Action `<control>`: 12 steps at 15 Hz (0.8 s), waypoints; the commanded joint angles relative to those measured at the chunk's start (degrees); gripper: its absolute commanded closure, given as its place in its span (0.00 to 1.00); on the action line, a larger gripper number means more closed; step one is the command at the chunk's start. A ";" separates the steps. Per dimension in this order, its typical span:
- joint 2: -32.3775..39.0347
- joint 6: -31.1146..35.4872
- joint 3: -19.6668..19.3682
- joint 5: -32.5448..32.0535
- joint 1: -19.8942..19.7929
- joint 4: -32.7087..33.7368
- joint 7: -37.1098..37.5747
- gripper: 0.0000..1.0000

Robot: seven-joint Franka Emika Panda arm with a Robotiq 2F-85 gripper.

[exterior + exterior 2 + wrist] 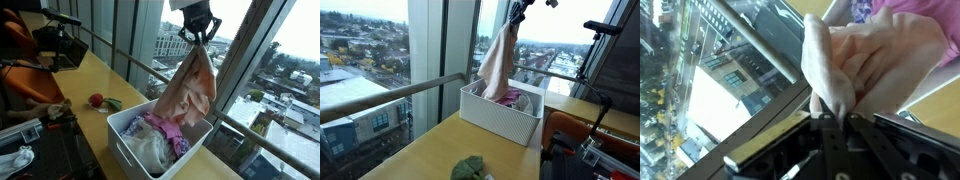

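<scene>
My gripper point(201, 33) is shut on the top of a light pink cloth point(190, 85) and holds it high above a white rectangular bin point(125, 140). The cloth hangs down with its lower end reaching into the bin. In the other exterior view the gripper point(517, 15) and hanging cloth point(499, 62) stand over the same bin point(500, 115). The wrist view shows the cloth point(855, 65) pinched between the shut jaws point(831, 117). The bin holds several more garments, pink, purple and white point(155, 135).
The bin sits on a yellow wooden tabletop point(95, 80) beside large windows over a city. A red and green object point(98, 101) lies on the table. Its green leafy part point(471, 168) lies near the table's front. Camera gear and cables point(45, 45) stand at one end.
</scene>
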 commanded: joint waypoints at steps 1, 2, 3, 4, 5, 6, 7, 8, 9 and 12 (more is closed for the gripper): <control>-1.57 2.61 -0.43 -0.33 -0.08 -6.21 0.99 0.98; -1.52 3.03 -0.43 -0.39 -0.04 -7.31 1.22 0.98; -1.53 2.97 -0.43 -0.28 -0.06 -8.12 1.20 0.98; -1.49 3.19 -0.38 -0.26 0.00 -8.89 1.37 0.98; -1.38 3.40 -0.28 -0.29 0.11 -9.60 1.58 0.98; -1.31 3.51 -0.22 -0.35 0.21 -10.20 1.76 0.98; -1.27 3.64 -0.16 -0.43 0.29 -10.88 1.90 0.98; -1.23 3.67 -0.06 -0.44 0.42 -11.47 2.06 0.98; -1.24 3.72 0.00 -0.41 0.52 -12.06 2.08 0.98; -1.40 3.93 0.22 -0.69 1.05 -13.78 2.50 0.98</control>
